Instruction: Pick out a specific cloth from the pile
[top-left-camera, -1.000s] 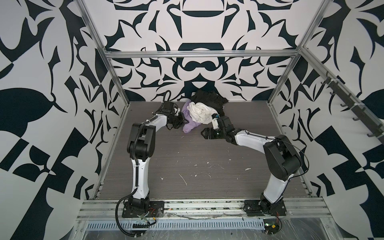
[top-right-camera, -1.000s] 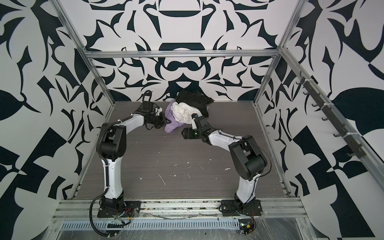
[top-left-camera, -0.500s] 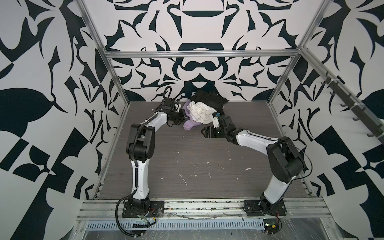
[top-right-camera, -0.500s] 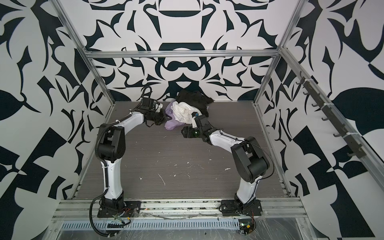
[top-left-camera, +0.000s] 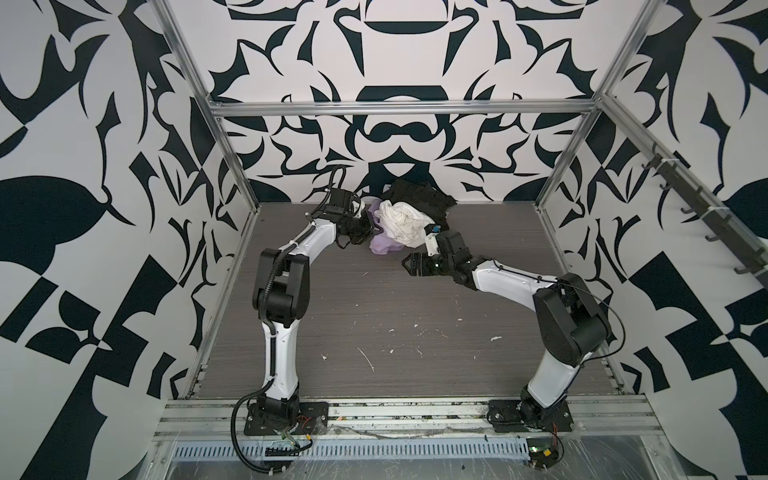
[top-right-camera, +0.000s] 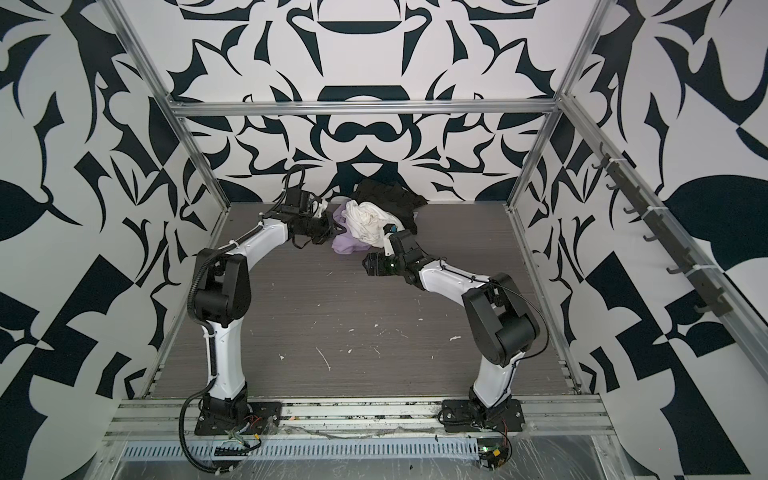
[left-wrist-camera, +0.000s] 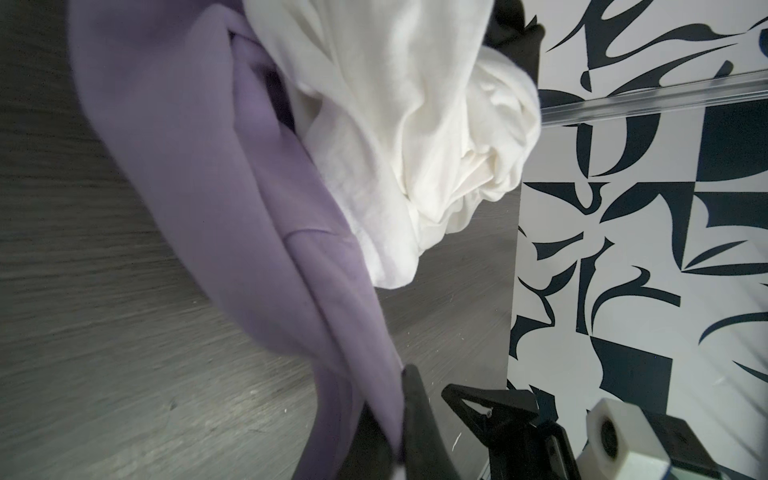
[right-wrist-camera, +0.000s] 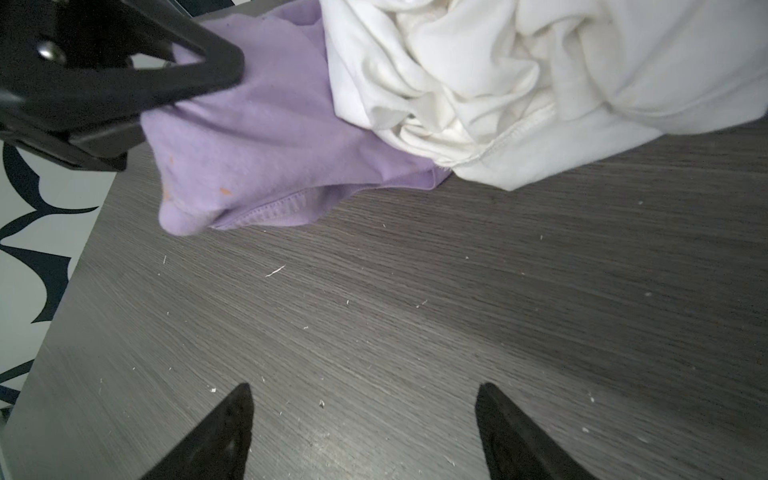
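Now the left gripper (left-wrist-camera: 395, 415) pinches the soft lavender fabric cloth (right-wrist-camera: 257, 137), half-buried under the crumpled cream-white cloth (right-wrist-camera: 498, 62). Meanwhile the right gripper (right-wrist-camera: 363, 415) gapes wide, empty, near that white cloth. Pull slowly away from it; possibly snagged underneath, hard to see.

The cloth (top-left-camera: 384, 246) lies on the table (top-left-camera: 374, 316); front left, under the pile (top-left-camera: 401, 220).

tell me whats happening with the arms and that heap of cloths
The left gripper is shut on an edge of the lavender cloth, at the pile at the far end of the table. Part of that cloth lies under the white cloth, with the black cloth behind them. The right gripper hangs open over bare table in front of the pile, holding nothing.
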